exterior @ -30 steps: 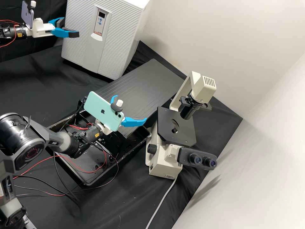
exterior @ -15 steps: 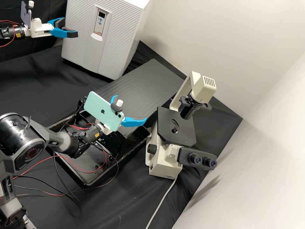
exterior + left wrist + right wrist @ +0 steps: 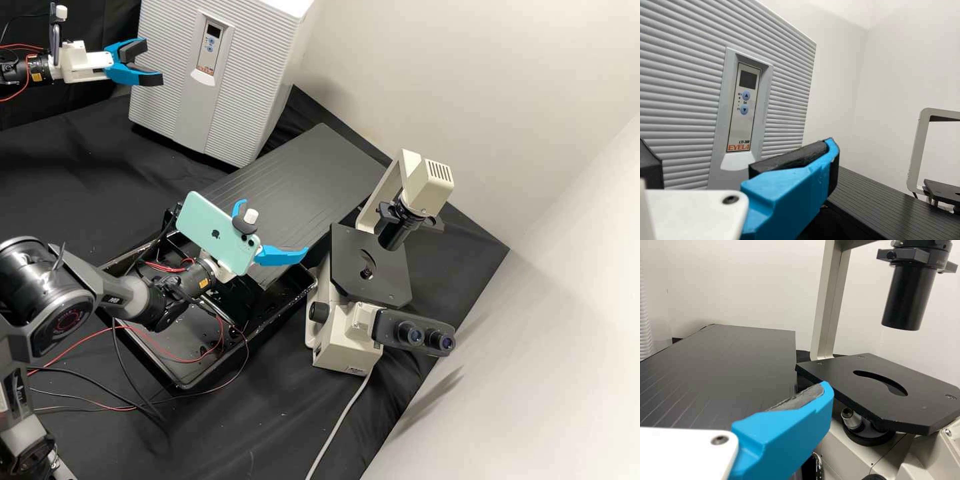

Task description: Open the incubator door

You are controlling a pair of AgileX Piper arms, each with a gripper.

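Red lettering [image 3: 738, 148] on the incubator [image 3: 680, 75]

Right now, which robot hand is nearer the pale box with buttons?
Left. The left gripper is just in front of the incubator; the right gripper is farther off, near the microscope.

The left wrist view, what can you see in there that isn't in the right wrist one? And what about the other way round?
Left wrist view: the tall grey control panel on the pale ribbed incubator, with a dark screen and two round blue buttons.

Right wrist view: a fat black tube and a curved slot.

Both: the flat, dark grooved board and parts of the cream metal microscope.
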